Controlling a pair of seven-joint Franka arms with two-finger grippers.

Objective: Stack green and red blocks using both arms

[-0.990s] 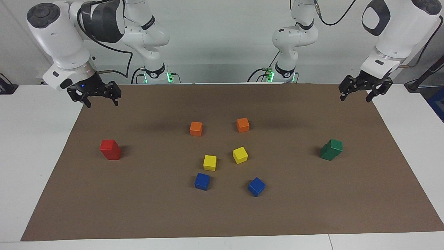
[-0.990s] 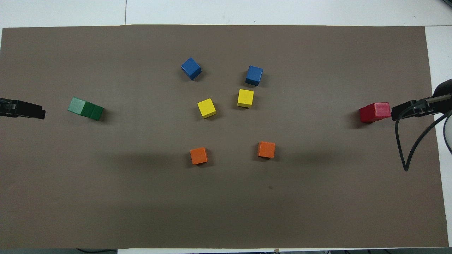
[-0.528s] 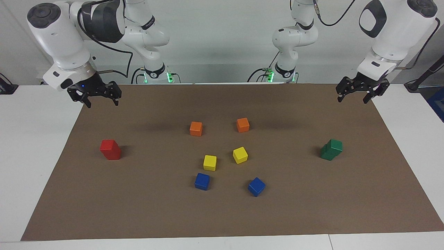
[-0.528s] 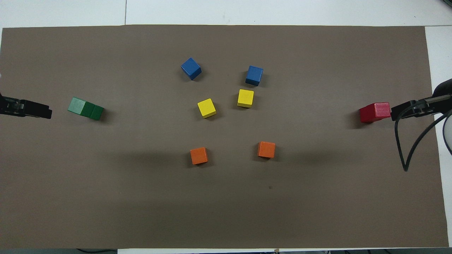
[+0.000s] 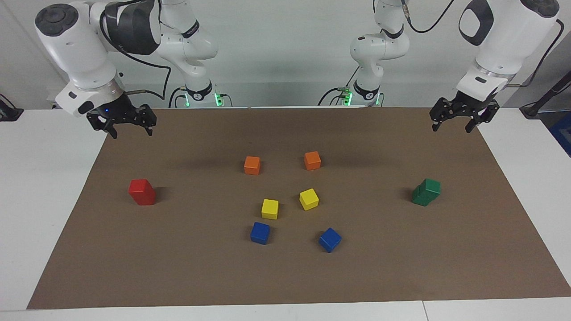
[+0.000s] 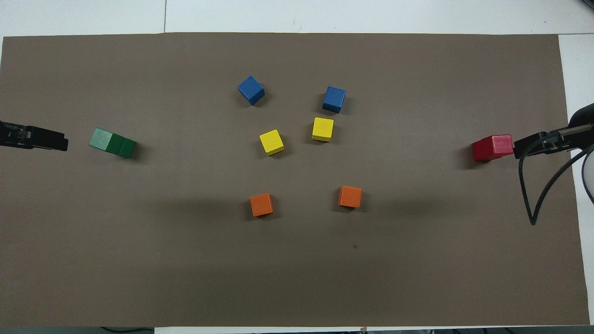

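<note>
Two green blocks (image 5: 426,192) (image 6: 112,143) stand one on the other, slightly twisted, toward the left arm's end of the brown mat. Two red blocks (image 5: 142,192) (image 6: 493,147) stand stacked toward the right arm's end. My left gripper (image 5: 450,129) (image 6: 46,139) hangs open and empty in the air over the mat's edge, apart from the green stack. My right gripper (image 5: 131,133) (image 6: 533,144) hangs open and empty over the mat's edge beside the red stack, not touching it.
In the mat's (image 5: 285,276) middle lie two orange cubes (image 5: 252,165) (image 5: 312,160), two yellow cubes (image 5: 270,208) (image 5: 308,199) and two blue cubes (image 5: 260,232) (image 5: 330,239). A black cable (image 6: 533,195) loops below the right gripper.
The left gripper has shifted slightly toward the green stack. The right arm and all blocks have stayed put.
</note>
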